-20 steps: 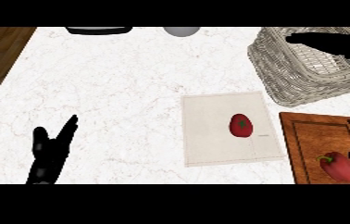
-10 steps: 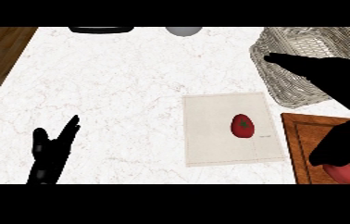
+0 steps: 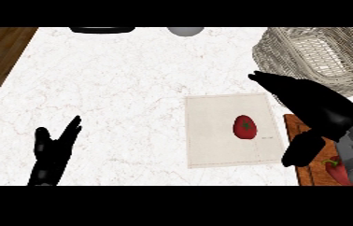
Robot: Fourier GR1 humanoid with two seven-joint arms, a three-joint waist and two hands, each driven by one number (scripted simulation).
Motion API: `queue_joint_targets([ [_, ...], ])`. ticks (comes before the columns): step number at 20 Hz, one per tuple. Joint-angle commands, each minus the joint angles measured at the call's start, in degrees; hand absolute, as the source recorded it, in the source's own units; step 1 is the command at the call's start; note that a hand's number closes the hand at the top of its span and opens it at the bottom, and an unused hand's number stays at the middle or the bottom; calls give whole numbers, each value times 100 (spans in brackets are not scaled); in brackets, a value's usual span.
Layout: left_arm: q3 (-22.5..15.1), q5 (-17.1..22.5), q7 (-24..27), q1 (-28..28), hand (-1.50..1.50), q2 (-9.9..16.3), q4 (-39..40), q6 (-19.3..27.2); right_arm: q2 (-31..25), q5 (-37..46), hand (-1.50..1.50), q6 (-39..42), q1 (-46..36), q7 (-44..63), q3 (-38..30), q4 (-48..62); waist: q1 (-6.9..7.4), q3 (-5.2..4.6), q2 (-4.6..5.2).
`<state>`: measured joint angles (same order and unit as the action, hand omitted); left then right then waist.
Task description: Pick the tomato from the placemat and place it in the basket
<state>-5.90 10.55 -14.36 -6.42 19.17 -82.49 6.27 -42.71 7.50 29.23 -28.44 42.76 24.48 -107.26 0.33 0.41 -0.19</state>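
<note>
A red tomato (image 3: 244, 127) with a green stem lies on the beige placemat (image 3: 214, 136), right of the mat's middle. My right hand (image 3: 314, 108) hovers over the mat's right edge, open, its fingers stretched toward the upper left and its thumb hanging down at the lower right; it stands just right of the tomato and apart from it. The wicker basket (image 3: 303, 52) sits at the counter's far right corner. At the lower left my left hand (image 3: 53, 152) rests open with fingers up.
A wooden cutting board (image 3: 310, 166) lies at the lower right with a red pepper (image 3: 338, 169) on it. A dark pan rim (image 3: 102, 29) and a grey bowl (image 3: 185, 31) sit at the far edge. The counter's left edge shows wooden floor.
My right hand has come down from over the basket toward the placemat's right side, nearer the tomato. The tomato and my left hand have not moved.
</note>
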Motion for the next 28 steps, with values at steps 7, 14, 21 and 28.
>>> queue_joint_targets([
  [7,15,-84,180,-2,0,-265,501,-291,826,1422,-150,-346,468,-1024,256,970,8,-41,35],
  [14,218,-107,309,-8,0,-284,632,-415,1010,1754,-150,-150,840,-785,213,525,-35,-44,18],
  [21,83,-352,86,-172,0,-477,322,-241,1421,2303,-150,-569,706,-1664,-24,1542,1,-41,24],
  [28,290,-303,-191,-228,0,-363,-79,-376,1660,2907,-150,-638,785,-2072,23,2060,10,-39,18],
])
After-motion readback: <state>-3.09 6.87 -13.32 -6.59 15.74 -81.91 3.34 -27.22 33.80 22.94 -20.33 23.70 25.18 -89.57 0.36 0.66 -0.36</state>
